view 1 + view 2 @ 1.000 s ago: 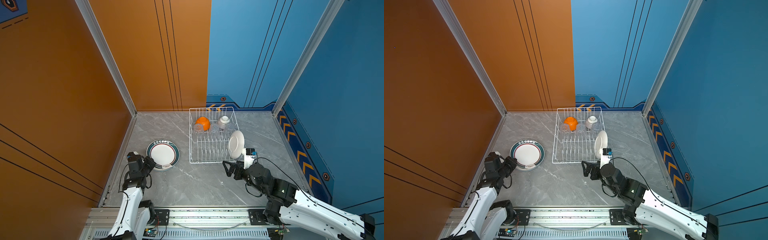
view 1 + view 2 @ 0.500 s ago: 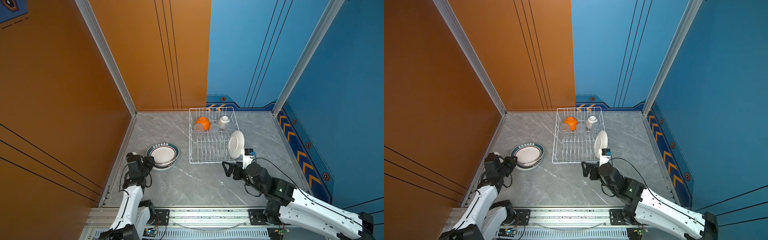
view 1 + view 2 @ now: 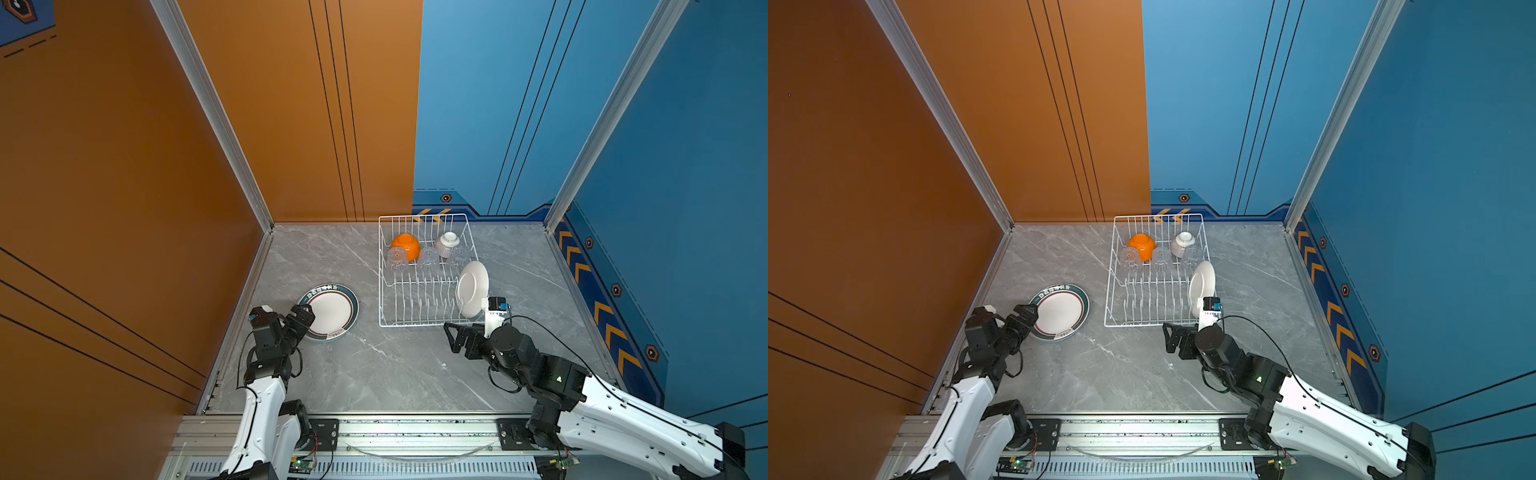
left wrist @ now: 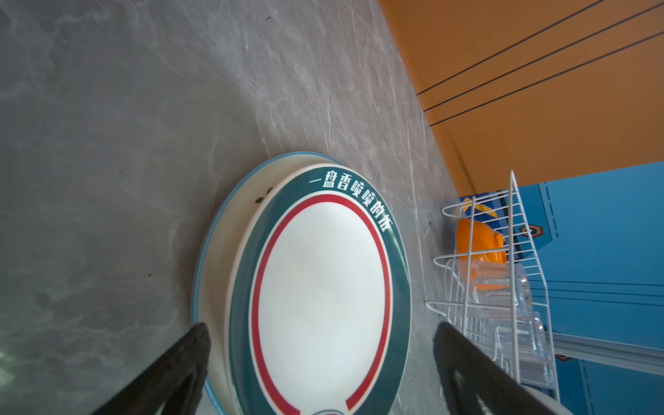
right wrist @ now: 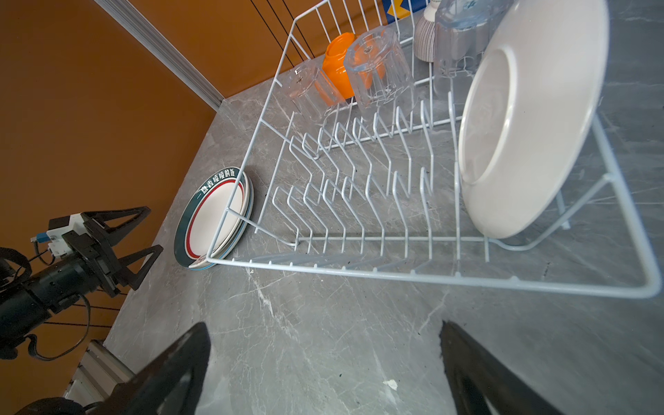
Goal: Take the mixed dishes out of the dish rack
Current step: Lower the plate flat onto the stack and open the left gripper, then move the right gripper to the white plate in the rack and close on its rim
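Left gripper and right gripper, both wide open.

Both top views look down; wrist cameras share the dish rack.

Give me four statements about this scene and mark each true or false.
1. The orange bowl sits inside the dish rack. True.
2. The left gripper clamps the teal-rimmed plate. False: its jaws are open; the plate lies atop another plate on the table.
3. A plain white plate stands on edge in the rack. True.
4. The rack holds no glasses. False: three clear glasses stand upside down in it.
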Controlling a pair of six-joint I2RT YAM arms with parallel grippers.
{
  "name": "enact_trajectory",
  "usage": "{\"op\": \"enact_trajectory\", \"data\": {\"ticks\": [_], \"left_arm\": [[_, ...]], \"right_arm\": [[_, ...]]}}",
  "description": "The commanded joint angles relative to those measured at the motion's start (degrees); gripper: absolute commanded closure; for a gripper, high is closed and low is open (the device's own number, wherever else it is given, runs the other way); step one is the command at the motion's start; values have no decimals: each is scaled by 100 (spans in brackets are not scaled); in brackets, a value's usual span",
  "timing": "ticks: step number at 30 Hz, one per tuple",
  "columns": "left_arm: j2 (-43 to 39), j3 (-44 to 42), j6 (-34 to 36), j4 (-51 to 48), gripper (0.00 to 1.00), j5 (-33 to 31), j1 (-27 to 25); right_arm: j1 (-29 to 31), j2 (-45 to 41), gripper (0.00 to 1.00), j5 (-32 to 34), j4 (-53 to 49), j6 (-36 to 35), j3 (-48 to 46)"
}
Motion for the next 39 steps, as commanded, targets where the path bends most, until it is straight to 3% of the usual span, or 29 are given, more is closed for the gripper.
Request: {"op": "enact_trajectory", "data": {"ticks": [1, 9, 17, 24, 31, 39], "left_arm": [[-285, -49, 104, -305, 2, -30, 31], [-1091, 152, 179, -708, 2, 423, 18], [-1294, 520, 196, -764, 2, 1441, -314], [-1517, 805, 140, -905, 2, 1575, -838], [-1905, 1086, 267, -1587, 2, 1549, -1349], [-2346, 1111, 302, -2000, 2, 1445, -1439]], "right_arm": [[-77, -76, 0, 167, -243, 80, 107], [-579, -295, 0, 39, -1186, -128, 467], [-2030, -279, 1, -1129, -1537, -263, 588], [-2844, 121, 5, -2100, -1546, -583, 901], [-3390, 961, 17, -2605, -1619, -1225, 1602], [-3606, 1827, 37, -2658, -1728, -1656, 2052]]}}
